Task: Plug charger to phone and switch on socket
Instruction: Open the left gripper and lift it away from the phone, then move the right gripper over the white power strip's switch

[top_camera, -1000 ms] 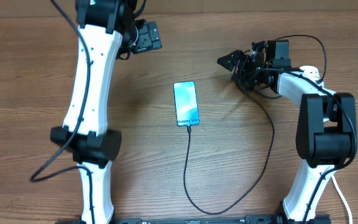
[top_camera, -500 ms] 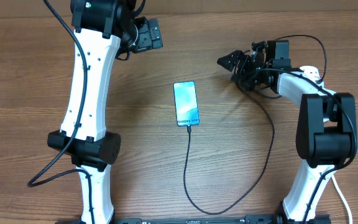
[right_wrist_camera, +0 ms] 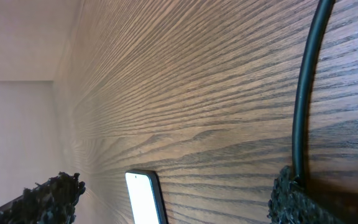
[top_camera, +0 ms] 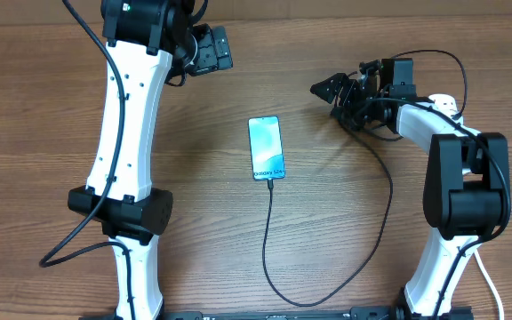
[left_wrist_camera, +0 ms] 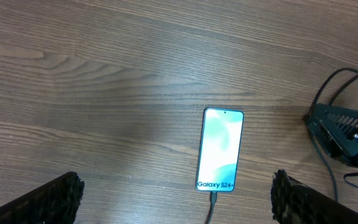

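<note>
L arm (top_camera: 127,116) shifted left slightly; L hand (left_wrist_camera: 173,200) spread wide (well off phone (left_wrist_camera: 220,149)).

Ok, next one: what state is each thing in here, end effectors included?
phone: flat on table, screen lit, charger plugged in.
charger: connector in the phone's Galaxy end, cable slack on table.
left end effector: open, empty, above the table.
right end effector: open, empty, cable passing beside it.
socket: not clearly visible; switch cannot be told.
</note>
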Robot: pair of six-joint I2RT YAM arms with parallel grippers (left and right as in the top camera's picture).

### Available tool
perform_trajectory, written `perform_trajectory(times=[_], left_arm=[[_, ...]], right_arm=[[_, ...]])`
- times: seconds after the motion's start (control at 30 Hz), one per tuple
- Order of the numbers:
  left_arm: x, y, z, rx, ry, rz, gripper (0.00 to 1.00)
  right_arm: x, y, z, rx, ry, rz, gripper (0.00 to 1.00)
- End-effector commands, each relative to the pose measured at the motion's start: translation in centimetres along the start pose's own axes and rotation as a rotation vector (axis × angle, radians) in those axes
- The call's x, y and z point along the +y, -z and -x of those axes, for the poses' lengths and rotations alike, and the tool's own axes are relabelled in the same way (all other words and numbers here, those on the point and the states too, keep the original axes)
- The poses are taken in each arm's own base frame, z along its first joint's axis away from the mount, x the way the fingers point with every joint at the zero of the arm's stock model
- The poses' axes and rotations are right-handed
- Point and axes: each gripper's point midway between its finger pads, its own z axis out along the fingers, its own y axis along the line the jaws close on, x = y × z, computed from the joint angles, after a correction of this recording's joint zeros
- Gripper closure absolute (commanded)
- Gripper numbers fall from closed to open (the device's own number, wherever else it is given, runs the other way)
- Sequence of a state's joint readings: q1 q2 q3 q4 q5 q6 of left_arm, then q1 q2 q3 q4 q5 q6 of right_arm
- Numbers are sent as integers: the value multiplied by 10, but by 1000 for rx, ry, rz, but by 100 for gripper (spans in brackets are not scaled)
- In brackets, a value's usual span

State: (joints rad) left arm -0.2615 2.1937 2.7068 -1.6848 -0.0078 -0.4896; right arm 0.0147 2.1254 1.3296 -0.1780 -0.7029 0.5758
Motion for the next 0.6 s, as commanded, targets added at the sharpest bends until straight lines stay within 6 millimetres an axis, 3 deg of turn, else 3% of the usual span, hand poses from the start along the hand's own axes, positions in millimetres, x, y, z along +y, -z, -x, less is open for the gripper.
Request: perform_trajectory(times=[0.0,0.57], left_arm=[[0,2,-1,-1,-19,-1,0],[0,2,-1,-1,-19,-1,0]], right_arm=[[6,2,2,-3,19,13,0],[6,2,-1,8,38,14,0]])
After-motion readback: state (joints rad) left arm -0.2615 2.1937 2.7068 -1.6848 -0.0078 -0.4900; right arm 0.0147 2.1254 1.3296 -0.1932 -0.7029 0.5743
